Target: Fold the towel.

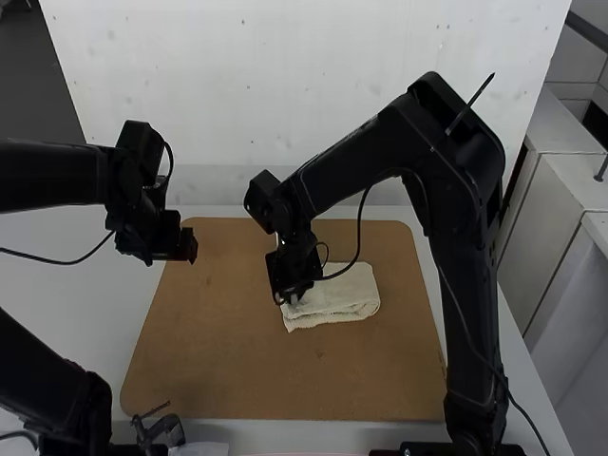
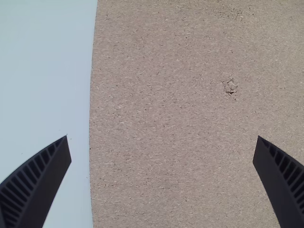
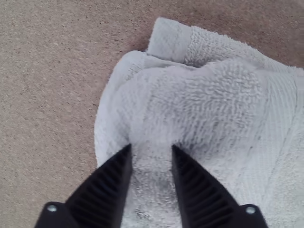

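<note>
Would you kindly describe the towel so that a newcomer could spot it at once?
On the white table lies a large brown board with rounded corners. Just right of its middle in the high view, at the right tool, is the towel, a small folded bundle. Its pale, fuzzy cloth sets it apart from the flat board and black tool.

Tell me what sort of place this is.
Likely a robotics lab or test station: two robot arms, left and right, stand at a white table, with a brown board and a folded towel set out between them.
</note>
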Tool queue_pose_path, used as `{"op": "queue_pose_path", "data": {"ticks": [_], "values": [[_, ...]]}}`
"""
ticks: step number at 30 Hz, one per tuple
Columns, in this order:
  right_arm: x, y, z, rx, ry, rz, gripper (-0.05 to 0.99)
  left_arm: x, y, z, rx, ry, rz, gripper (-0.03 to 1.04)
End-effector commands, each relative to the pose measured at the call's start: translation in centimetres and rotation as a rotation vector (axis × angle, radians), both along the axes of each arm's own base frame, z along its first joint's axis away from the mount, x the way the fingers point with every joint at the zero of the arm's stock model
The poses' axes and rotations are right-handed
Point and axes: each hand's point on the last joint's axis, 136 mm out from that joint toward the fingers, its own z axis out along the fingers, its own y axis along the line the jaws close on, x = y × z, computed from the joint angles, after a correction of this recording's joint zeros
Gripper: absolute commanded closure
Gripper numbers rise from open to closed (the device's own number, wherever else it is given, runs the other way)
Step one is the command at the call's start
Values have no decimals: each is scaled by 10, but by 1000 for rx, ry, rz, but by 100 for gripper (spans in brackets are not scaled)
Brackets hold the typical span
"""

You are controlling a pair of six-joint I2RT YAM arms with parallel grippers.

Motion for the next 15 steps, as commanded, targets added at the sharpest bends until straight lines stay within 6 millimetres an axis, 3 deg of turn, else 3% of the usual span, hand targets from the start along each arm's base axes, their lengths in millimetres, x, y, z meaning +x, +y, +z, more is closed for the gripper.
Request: {"op": "queue_pose_path", "data": {"ticks": [1,4,8,12,15], "values": [[18,-4,42,71,-70,-45,51,3,-1,14,-14,-50,-16,2],[26,-20,65,97,-97,-81,47,4,0,19,-15,-69,-16,2],[40,-51,90,128,-141,-141,12,5,0,28,-18,-97,-19,2],[60,-100,102,144,-198,-235,-1,5,1,32,-18,-113,-17,2],[74,-140,108,159,-261,-297,-3,6,2,35,-18,-120,-14,2]]}}
